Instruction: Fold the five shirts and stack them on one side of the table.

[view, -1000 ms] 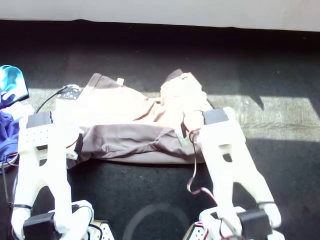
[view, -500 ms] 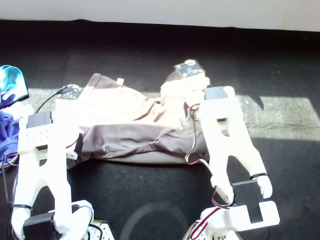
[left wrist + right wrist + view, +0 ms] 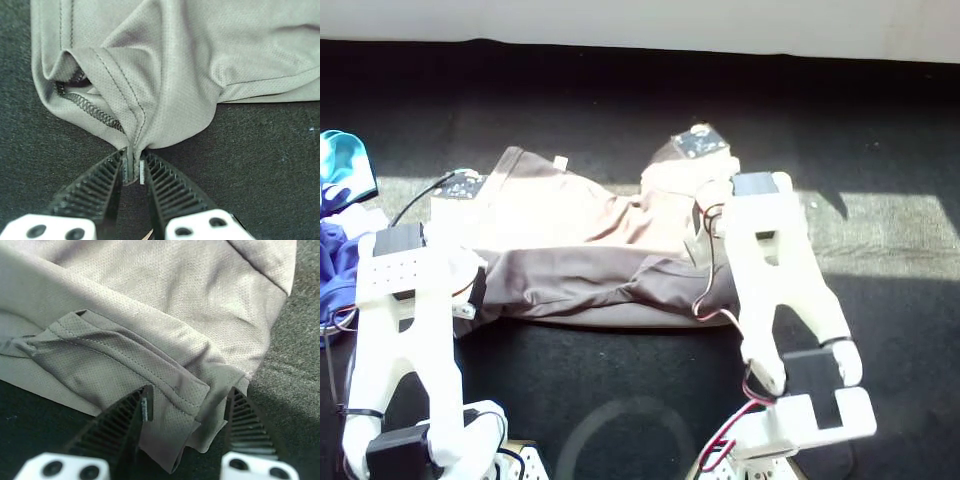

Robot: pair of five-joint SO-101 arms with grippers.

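Dark tabletop bears a rumpled grey mesh shirt, left claw pinching its hem, right claw spread

grey shirt | half-folded, rumpled, mid-table | blue shirts | heaped at table's left edge

No text, number or sign is showing clearly enough to read on anything. A small pale tag is sitting at the far edge of the shirt, beyond the left gripper; any print on it is too small to tell.
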